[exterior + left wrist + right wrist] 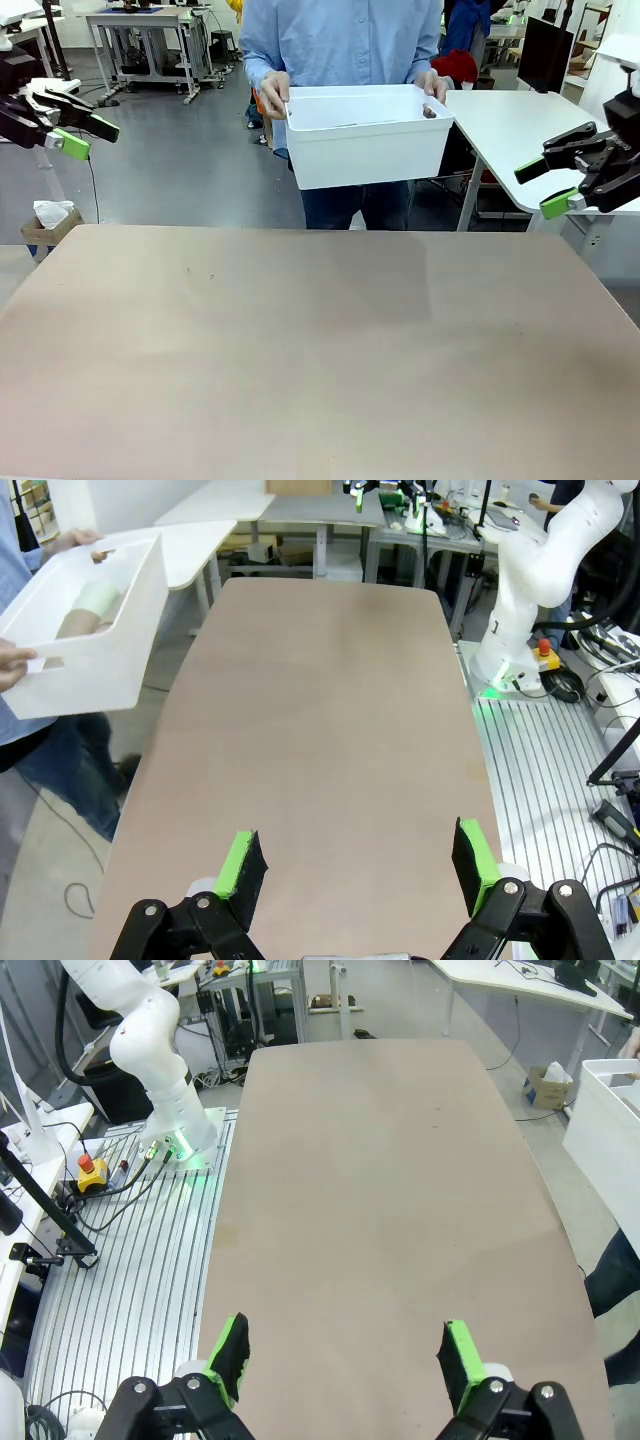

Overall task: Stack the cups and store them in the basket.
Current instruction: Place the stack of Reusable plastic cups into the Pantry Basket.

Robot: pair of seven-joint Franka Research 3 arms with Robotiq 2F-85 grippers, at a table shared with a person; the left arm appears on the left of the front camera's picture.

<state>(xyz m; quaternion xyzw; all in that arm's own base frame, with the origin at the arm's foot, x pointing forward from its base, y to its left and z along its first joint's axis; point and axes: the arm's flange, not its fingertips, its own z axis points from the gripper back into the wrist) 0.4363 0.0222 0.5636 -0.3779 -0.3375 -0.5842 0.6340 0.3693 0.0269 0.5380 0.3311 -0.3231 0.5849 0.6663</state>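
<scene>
**Cups look stored; basket lifted off the worktop**

The basket is in the air beyond the far edge of the worktop, held by the person with one hand at each short end. In the left wrist view a stack of cups lies on its side inside the basket: a pale mint green cup and a tan-brown one next to it are visible, but how many are nested there cannot be told. No cup stands on the worktop in front of the basket. My judgement is that the stacking and storing are done or nearly so, with nothing obvious left but the basket's removal.

The left gripper hangs to the left of the basket, clear of the worktop, its fingers spread wide and holding nothing. The right gripper hangs to the right of the basket, likewise wide apart and empty.

The basket is smooth white plastic with solid walls, a rolled rim and a cut-out handle slot. The cups look matte and tapered. The worktop below the basket is a flat, dull beige-brown sheet with rounded corners. The grippers are black with bright green pads.
</scene>
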